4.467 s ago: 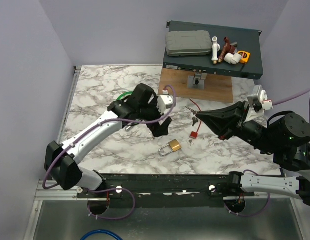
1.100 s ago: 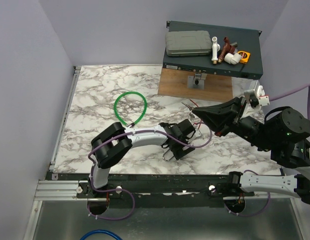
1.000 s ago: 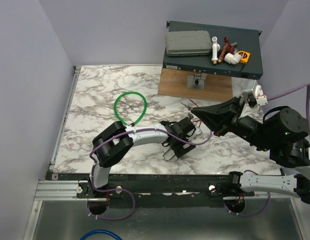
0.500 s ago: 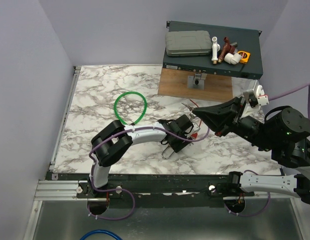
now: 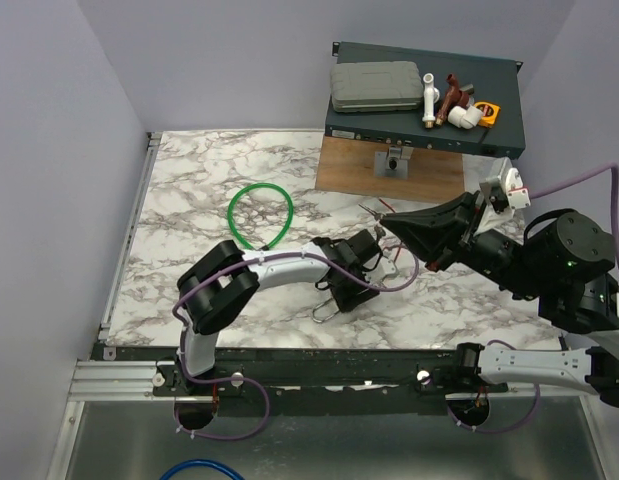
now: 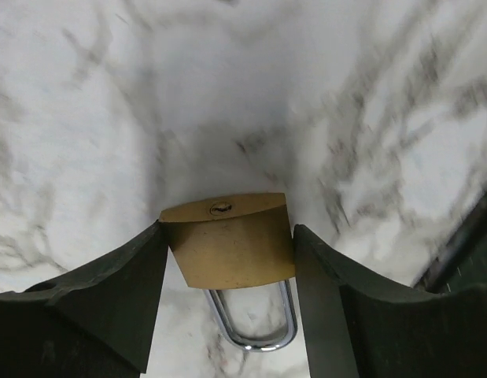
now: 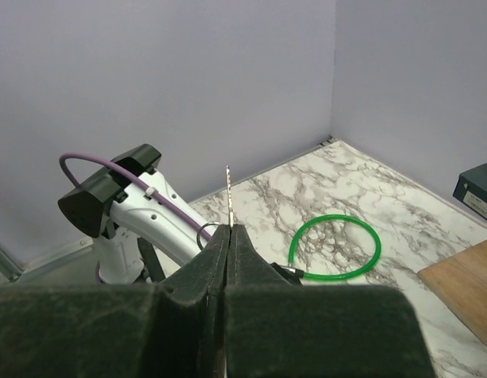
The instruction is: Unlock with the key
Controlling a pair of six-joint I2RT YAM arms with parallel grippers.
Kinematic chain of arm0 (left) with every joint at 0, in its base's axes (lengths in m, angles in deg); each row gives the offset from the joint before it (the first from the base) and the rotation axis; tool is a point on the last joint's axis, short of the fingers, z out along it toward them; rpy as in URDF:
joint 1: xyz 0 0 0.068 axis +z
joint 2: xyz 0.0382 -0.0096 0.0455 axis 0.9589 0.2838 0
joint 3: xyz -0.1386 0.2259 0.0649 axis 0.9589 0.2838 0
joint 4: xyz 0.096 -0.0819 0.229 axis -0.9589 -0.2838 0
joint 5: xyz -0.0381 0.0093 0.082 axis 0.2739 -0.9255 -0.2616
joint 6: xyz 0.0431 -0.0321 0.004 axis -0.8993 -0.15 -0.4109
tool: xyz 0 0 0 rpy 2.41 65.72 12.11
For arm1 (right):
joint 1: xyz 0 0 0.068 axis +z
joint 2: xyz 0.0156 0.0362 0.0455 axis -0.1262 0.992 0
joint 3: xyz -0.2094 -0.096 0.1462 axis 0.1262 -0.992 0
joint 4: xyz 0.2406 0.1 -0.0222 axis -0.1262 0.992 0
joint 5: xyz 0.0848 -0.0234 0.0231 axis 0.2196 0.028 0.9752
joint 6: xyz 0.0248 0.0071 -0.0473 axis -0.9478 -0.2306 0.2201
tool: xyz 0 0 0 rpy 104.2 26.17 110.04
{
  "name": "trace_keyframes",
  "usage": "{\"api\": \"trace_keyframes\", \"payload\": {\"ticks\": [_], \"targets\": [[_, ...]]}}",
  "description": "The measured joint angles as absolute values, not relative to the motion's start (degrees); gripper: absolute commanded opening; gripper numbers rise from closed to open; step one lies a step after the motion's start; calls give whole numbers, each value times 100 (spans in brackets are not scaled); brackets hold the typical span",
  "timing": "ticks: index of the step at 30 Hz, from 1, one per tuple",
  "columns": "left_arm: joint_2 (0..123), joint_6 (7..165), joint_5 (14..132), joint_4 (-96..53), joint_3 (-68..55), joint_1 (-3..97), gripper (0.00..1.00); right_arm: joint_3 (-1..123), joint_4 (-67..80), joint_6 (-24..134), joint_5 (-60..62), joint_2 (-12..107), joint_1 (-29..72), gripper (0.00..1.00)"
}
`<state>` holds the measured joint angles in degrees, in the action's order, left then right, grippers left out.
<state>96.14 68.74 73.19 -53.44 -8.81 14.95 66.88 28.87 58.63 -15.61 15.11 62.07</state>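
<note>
Right end effector [image 7: 227, 236] pinches the likely light, stiff key [image 7: 227, 193] behind its blade; left end effector [image 6: 229, 236] clamps padlock [image 6: 227, 256].

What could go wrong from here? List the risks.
1. The left jaws pinch the padlock only by its sides, so a push from the key could slide or twist it.
2. The keyhole is small and the key's blade is thin. Slight misalignment may jam the key or shift it in the right jaws.
</note>
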Motion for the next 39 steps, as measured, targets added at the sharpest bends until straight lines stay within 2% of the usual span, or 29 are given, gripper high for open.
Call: {"api": "trace_keyframes", "payload": {"ticks": [6, 14, 22, 24, 26, 27, 28, 32, 39], "targets": [[8882, 6210, 8281, -6536, -508, 1678, 0, 6964, 2917, 6005, -1572, 1695, 6207, 1], [6748, 5213, 9380, -8092, -870, 3392, 0, 7431, 2950, 6300, -1640, 1828, 6207, 1], [4429, 4046, 10092, -8761, -634, 3460, 0, 7355, 2959, 6455, -1729, 1850, 6207, 1], [4261, 4090, 10132, -8778, -451, 3468, 8, 7206, 2959, 6455, -1736, 1850, 6207, 1], [4506, 4343, 10062, -8625, -171, 3484, 17, 7073, 2966, 6453, -1736, 1854, 6207, 1], [4775, 4562, 9957, -8529, -20, 3486, 27, 7033, 2972, 6453, -1736, 1865, 6207, 1], [5015, 4726, 9880, -8466, 69, 3497, 33, 7018, 2972, 6449, -1736, 1889, 6207, 1], [6539, 5713, 9544, -7950, 476, 3689, 48, 6990, 2976, 6425, -1736, 1959, 6207, 1], [8136, 7005, 9216, -7613, 450, 3805, 50, 6929, 2979, 6403, -1764, 1856, 6207, 1]]}}
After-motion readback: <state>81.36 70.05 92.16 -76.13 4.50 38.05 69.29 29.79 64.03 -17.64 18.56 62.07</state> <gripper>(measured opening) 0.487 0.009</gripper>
